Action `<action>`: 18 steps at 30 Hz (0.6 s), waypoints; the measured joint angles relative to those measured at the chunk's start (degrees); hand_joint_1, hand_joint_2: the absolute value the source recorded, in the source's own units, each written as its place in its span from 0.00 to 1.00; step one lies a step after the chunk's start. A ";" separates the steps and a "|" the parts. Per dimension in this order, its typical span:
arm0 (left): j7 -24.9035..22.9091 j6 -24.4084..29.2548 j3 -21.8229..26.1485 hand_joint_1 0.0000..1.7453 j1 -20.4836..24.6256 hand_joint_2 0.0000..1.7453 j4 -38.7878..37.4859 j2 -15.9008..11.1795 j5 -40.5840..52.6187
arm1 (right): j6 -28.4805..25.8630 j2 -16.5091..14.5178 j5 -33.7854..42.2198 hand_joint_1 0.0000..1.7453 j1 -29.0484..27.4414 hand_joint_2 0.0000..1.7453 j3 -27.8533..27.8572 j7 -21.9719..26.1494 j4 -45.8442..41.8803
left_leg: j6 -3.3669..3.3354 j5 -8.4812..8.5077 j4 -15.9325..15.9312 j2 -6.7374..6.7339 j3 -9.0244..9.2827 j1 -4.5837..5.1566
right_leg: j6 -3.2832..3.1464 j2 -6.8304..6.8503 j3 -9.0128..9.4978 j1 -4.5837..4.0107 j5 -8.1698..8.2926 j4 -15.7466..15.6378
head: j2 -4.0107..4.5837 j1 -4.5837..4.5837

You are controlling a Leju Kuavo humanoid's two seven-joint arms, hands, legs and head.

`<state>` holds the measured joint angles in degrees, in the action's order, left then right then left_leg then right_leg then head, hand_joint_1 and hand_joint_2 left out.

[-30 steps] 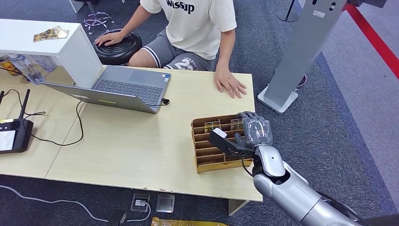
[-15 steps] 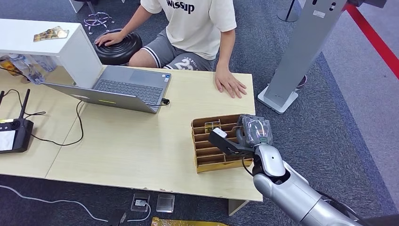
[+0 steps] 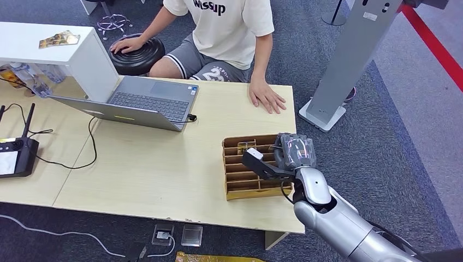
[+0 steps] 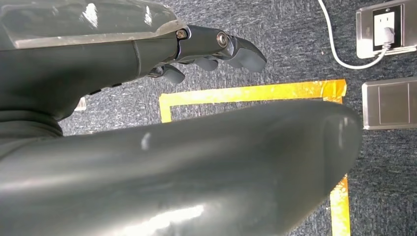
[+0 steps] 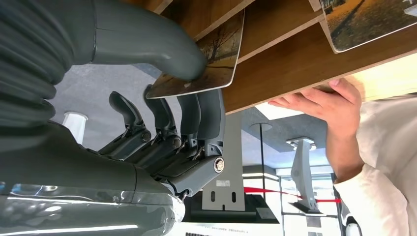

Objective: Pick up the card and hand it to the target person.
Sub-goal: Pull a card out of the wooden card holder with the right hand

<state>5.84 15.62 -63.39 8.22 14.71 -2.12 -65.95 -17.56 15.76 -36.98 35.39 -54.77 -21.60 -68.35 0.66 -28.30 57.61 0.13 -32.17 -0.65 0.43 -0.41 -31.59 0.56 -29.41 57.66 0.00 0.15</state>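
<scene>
My right hand (image 3: 295, 152) is at the far right end of the wooden slotted rack (image 3: 240, 185) on the table. In the right wrist view its thumb (image 5: 162, 49) presses on a picture card (image 5: 206, 64) standing in a slot, with the dark fingers (image 5: 196, 113) behind the card, so the card is pinched. A second card (image 3: 248, 146) stands in a slot further left, seen also as the other card (image 5: 369, 19). The person (image 3: 229, 27) sits across the table, one hand (image 3: 266, 98) flat on it. My left hand (image 4: 216, 49) hangs over the floor, holding nothing.
An open laptop (image 3: 147, 101) lies at the table's far left-centre, with a cable trailing to a controller (image 3: 13, 155) on the left. A white shelf (image 3: 49, 49) stands at the back left. A grey stand (image 3: 349, 60) rises on the floor to the right.
My right hand's fingers have closed down over the card at the rack's far right end, which now hides under the hand. The person and the table's things have not moved.
</scene>
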 joint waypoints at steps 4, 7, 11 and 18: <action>0.25 -0.18 0.00 0.00 0.01 1.00 0.00 0.00 0.46 | -0.06 0.00 0.36 0.93 0.04 1.00 0.00 0.14 0.00 | 0.00 0.00 0.00 0.00 0.00 0.00 | 0.00 0.00 0.00 0.00 0.00 0.00 | 0.00 0.03; 0.39 -0.07 0.00 0.00 0.02 1.00 0.00 0.00 0.60 | -0.19 0.00 0.67 0.93 0.09 1.00 0.00 0.33 0.05 | 0.00 0.00 0.00 0.00 0.00 0.00 | 0.00 0.00 0.00 0.00 0.00 0.00 | 0.00 0.03; 0.38 0.23 0.00 0.00 0.01 1.00 0.00 -0.01 0.40 | -0.07 0.01 2.15 0.93 0.30 1.00 0.06 0.56 -0.01 | 0.00 0.00 0.00 0.00 0.00 0.00 | 0.00 0.00 0.00 0.00 0.00 0.00 | 0.00 0.02; 0.37 0.46 0.00 0.00 -0.22 1.00 -0.02 -0.23 -0.11 | 4.08 1.07 8.72 0.93 1.48 1.00 1.20 -2.28 -3.86 | 0.00 0.00 0.00 0.00 0.00 0.00 | 0.00 0.00 -0.01 0.00 0.00 0.01 | 0.00 0.01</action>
<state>6.21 16.09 -63.39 8.00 14.69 -2.35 -66.06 -13.48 16.83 -28.26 36.87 -53.58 -23.87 -72.21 0.66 -28.30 57.61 0.12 -32.17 -0.65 0.43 -0.41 -31.60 0.56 -29.41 57.67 0.00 0.16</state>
